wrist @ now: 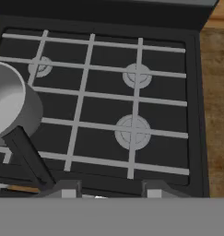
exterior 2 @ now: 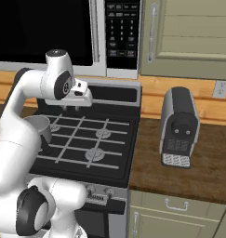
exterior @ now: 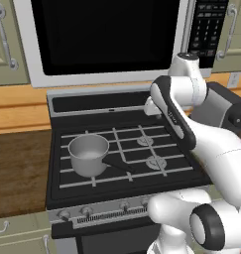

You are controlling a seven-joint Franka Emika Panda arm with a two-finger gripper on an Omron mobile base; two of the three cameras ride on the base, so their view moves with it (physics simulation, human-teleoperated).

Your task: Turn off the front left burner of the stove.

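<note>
The stove (exterior: 123, 149) fills the middle of the left base view, with its knob strip (exterior: 99, 210) along the upper edge of its front, and the gripper (exterior 2: 76, 108) hangs high over the back of the grates, in the upper left of the right base view. In the hand view its two tips (wrist: 69, 190) rise at the bottom edge with a clear gap between them, so the pincer looks open and empty. The step in hand appears to be the reach for the knob, and it is barely begun: the hand is well apart from the front strip. To do it well, the arm likely needs to come forward and down past the stove's front lip, turn the fingers to face the strip, and pick the knob that serves the front left burner, probably one of the two at the lower left (exterior: 65, 214); which exactly cannot be told from here. The pot (exterior: 88, 155) sits on the front left grate, its dark handle (exterior: 119, 165) pointing toward the middle, so the descent should stay clear of it. The pot's inside shows bare metal; it appears empty.
</note>
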